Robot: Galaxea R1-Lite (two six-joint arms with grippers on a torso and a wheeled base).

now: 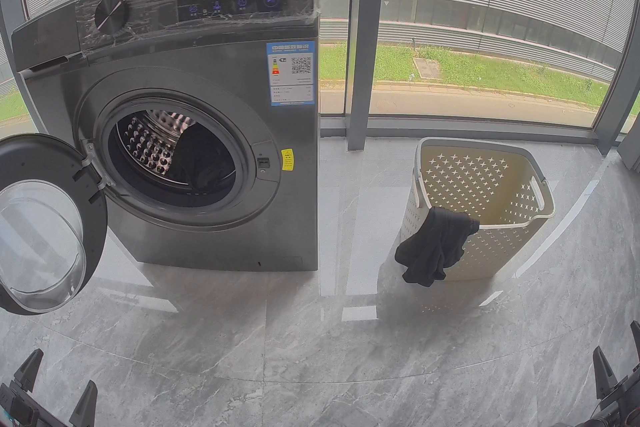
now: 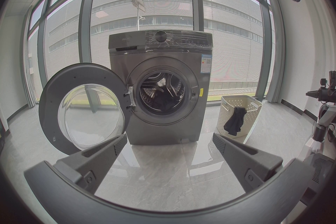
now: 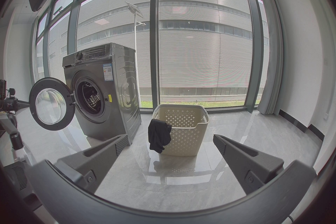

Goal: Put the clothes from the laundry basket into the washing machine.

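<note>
Front-load washing machine (image 1: 200, 115) stands on grey tile floor (image 1: 347, 341), back to the glass wall. Its round door (image 1: 40, 228) is swung fully open on the robot's left-side hinge, and the door edge sticks out over the floor toward the robot. Drum (image 1: 157, 141) mouth is unobstructed. A dark item (image 1: 200, 158) sits inside, low in the drum and toward its right; looks like cloth, can't confirm.

Cream perforated laundry basket (image 1: 507, 248) is upright on the floor, to the right of the washer and apart from it, w/ a strip of bare tile between them. Window post (image 1: 365, 28) is behind that gap. Black garment (image 1: 433, 245) is draped over the basket's near-left rim, most of it hanging down the outer wall, lower end not reaching the floor. Rest of the basket interior is only partly in view.

Left gripper (image 1: 60, 369) is low at the near-left, fingers spread apart, holding nothing, below the door edge and not touching it. Right gripper (image 1: 619, 351) is low at the near-right, fingers also apart, nothing held, well apart from the basket. Wide open tile lies btw both grippers and the washer/basket.
</note>
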